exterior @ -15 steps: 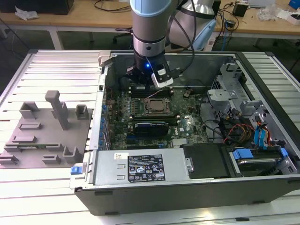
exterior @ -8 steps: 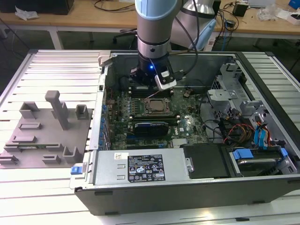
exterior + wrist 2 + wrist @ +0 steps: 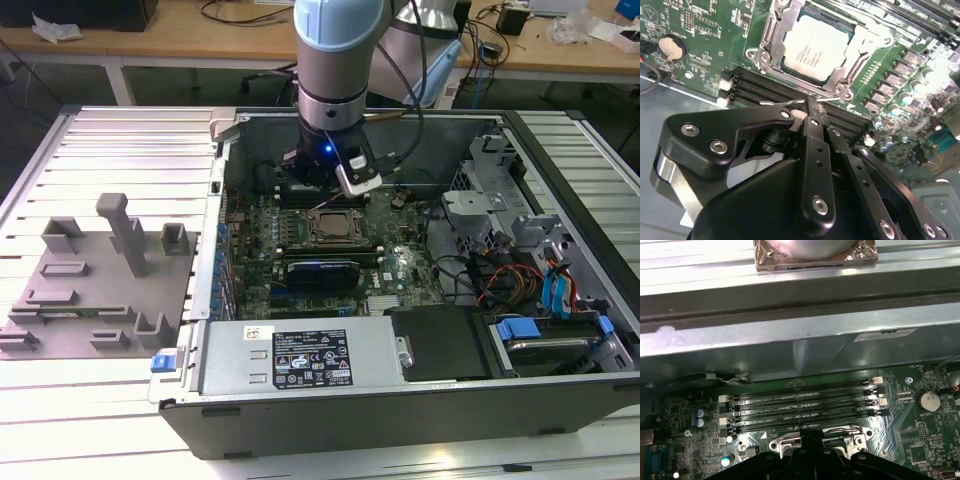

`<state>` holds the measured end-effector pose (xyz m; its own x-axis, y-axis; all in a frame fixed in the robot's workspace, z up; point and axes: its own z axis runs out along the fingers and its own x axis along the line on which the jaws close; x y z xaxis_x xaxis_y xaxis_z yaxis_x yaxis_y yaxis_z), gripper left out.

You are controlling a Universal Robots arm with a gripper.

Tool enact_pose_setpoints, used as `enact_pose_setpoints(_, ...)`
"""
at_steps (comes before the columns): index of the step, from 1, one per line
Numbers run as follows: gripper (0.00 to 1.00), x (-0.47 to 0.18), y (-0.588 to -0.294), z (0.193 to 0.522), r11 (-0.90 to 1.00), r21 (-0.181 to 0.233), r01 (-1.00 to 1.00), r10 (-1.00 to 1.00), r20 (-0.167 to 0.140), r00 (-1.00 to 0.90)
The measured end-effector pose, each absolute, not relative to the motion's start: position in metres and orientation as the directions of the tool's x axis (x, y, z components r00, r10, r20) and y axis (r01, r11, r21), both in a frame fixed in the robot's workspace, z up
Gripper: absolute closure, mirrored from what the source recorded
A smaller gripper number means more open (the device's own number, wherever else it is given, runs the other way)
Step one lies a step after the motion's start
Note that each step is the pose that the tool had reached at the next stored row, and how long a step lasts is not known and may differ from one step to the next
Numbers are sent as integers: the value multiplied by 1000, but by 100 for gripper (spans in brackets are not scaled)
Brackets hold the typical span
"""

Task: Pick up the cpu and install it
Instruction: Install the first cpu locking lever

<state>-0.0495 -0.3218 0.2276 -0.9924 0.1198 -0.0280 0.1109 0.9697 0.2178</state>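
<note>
Up close, black gripper [image 3: 810, 106] w/ jaws drawn together; tips sit right at a thin wire lever [image 3: 782, 103], can't tell if pinching it. Just beyond, silvery cpu [image 3: 815, 47] lies flat in socket frame [image 3: 769, 42] on green motherboard [image 3: 700, 45], inside open PC case [image 3: 420, 400].

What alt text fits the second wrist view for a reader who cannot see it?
The cpu lies seated in the socket frame on the green motherboard. In the foreground the black gripper, shut, has its tip at a thin metal lever just beside the socket.
</note>
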Motion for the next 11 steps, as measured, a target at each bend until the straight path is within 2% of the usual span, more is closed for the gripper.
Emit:
enact_pose_setpoints(6, 89, -50, -322, 225, 970, 221, 106, 120, -52, -991)
enact_pose_setpoints(11, 89, -50, -322, 224, 970, 221, 105, 120, -54, -991)
